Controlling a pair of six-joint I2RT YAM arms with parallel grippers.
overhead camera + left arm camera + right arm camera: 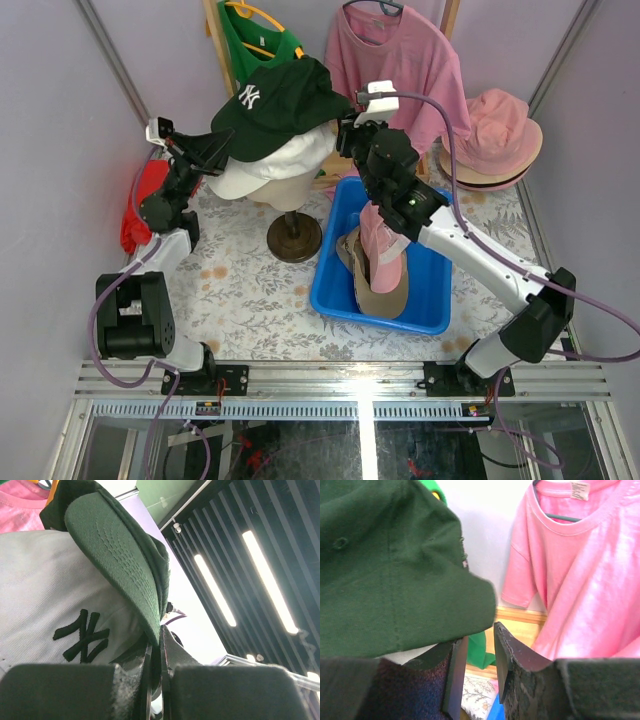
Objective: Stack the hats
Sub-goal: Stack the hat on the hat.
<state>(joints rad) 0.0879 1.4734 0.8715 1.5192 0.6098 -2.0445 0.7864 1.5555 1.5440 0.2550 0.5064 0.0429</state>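
Dark green cap (280, 100) sits atop white cap (265, 170) on mannequin head (283, 192), near worktop's far edge. Left pincer (161, 645) clamped on its brim. Right pincer (477, 645) parted at rear edge, gripping nothing. Risk: one-sided pull tilts it and drags white cap off.

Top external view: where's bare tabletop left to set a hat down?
Biggest bare patch: floral tablecloth bordered by the wooden stand base, blue bin and left arm base. Smaller strip right of the bin, in front of the pink bucket hats, partly under the right arm. Crowded at the back around the dark green cap.
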